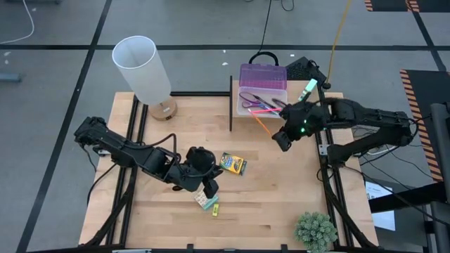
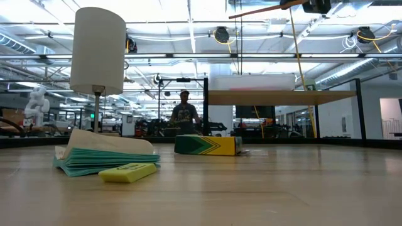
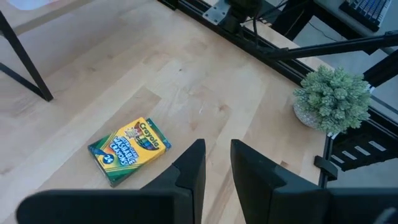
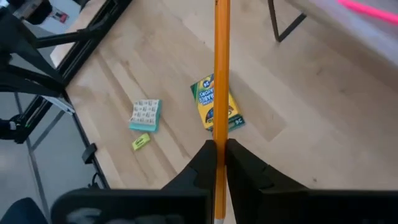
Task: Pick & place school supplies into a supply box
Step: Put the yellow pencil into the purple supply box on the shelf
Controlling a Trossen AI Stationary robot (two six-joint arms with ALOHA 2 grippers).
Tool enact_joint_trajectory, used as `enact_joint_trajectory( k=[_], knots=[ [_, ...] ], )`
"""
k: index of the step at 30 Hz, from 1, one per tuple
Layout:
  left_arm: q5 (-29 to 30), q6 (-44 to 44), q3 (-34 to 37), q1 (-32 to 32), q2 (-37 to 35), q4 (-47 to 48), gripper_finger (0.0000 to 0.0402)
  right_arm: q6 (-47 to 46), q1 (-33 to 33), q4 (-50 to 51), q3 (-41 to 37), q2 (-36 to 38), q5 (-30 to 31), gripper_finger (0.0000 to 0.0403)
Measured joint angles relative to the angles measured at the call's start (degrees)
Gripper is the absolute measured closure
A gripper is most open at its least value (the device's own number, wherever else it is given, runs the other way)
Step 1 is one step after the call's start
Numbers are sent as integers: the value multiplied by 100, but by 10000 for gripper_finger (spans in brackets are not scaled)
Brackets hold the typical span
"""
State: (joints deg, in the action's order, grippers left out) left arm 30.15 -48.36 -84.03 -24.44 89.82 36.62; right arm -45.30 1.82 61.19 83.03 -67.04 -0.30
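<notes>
The clear supply box (image 1: pixel 262 88), its purple lid up, stands on a raised shelf (image 2: pixel 282 96) at the table's far side. It holds purple scissors (image 1: pixel 252 98) and a pink pen (image 1: pixel 264 109). My right gripper (image 1: pixel 285 137) hangs just in front of it, shut on the orange pencil (image 1: pixel 261 124). On the table lie the crayon box (image 1: pixel 233 164), the teal paper pad (image 1: pixel 207 202) and a tiny yellow piece (image 1: pixel 215 209). My left gripper (image 1: pixel 205 177) hovers open between the crayon box and the eraser block, touching nothing. My right gripper pinches the orange pencil's shaft (image 4: pixel 220 134) between its two fingers, and a short end shows behind them. The pencil runs along the fingers and juts ahead of them toward the supply box. It is lifted high and clear of the table (image 2: pixel 264 9), slightly tilted.
A tall white lamp shade (image 1: pixel 144 70) stands at the far left of the table. A small green plant (image 1: pixel 315 232) sits at the near right corner. A black post (image 1: pixel 230 105) holds up the shelf. A person (image 2: pixel 184 113) stands in the room beyond.
</notes>
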Motion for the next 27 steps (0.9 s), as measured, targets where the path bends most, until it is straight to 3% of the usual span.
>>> enact_joint_trajectory(
  k=[16, 23, 27],
  knots=[
    [-4, 2, 0, 203, 0, -41, 325, 1805, 2030, 40, 205, -327, -1314, 387],
    [-7, -20, 0, 231, 2, -117, 325, 3207, 2683, 250, 384, -939, -1311, 387],
    [-9, -58, 0, 231, 2, -116, 325, 4109, 2895, 595, 693, -1384, -888, 387]
  ],
)
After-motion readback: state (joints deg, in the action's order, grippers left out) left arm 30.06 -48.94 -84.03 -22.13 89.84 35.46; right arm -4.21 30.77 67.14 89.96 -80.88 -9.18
